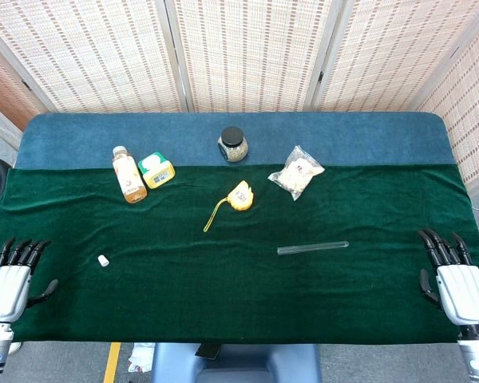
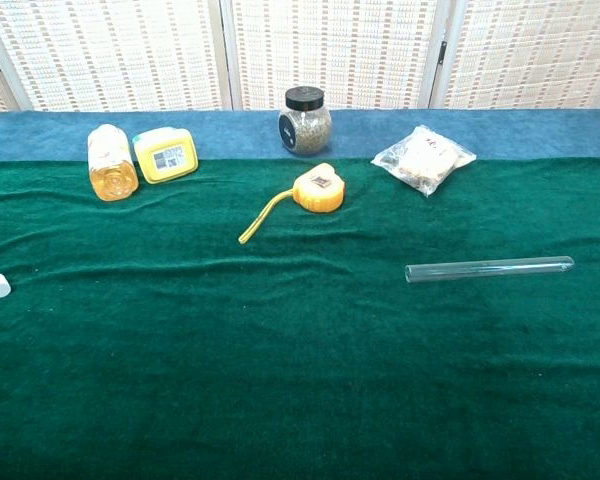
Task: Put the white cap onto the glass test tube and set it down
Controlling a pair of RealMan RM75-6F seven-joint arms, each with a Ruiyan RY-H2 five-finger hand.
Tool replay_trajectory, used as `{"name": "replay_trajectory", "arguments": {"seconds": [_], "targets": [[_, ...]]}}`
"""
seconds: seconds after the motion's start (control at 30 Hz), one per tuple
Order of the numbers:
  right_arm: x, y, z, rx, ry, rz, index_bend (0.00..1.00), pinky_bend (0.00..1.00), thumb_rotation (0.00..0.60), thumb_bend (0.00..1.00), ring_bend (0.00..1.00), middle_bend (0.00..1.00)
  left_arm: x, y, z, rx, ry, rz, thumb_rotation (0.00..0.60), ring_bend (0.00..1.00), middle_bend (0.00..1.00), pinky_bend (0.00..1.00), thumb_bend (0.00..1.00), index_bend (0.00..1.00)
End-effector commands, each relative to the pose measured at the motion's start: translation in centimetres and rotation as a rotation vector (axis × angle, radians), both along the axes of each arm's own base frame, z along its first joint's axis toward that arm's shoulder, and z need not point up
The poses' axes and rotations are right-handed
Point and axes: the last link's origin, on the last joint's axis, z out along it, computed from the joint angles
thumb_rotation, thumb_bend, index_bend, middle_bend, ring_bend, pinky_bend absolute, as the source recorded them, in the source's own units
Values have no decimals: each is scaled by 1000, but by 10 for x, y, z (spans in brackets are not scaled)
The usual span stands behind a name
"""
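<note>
Your left hand rests at the left edge of the table, fingers spread and holding nothing. Your right hand sits at the right edge, likewise spread and empty. The white cap lies on the green cloth near your left hand, apart from it. The glass test tube lies flat on the cloth, right of centre, well apart from your right hand and from the cap.
</note>
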Motion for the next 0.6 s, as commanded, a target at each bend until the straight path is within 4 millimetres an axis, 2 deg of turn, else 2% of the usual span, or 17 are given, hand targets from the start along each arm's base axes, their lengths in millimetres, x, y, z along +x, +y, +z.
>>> {"name": "replay_trajectory", "arguments": {"seconds": [0.03, 0.43, 0.53, 0.6], "targets": [[-1, 0, 0, -10, 13, 4, 0, 32, 600, 689, 157, 117, 0, 0, -1, -2, -1, 1, 600, 166, 233, 9, 319, 178], [-4, 3, 1, -22, 14, 11, 0, 32, 600, 689, 152, 120, 3, -1, -1, -7, 3, -13, 600, 174, 235, 14, 319, 201], [-4, 3, 2, -22, 15, 13, 0, 32, 600, 689, 152, 120, 5, 2, 1, -4, 7, -34, 600, 223, 286, 83, 319, 249], [-2, 2, 3, -23, 16, 22, 0, 32, 600, 689, 152, 120, 7, 5, 1, -13, 18, -56, 600, 282, 356, 172, 319, 287]]}}
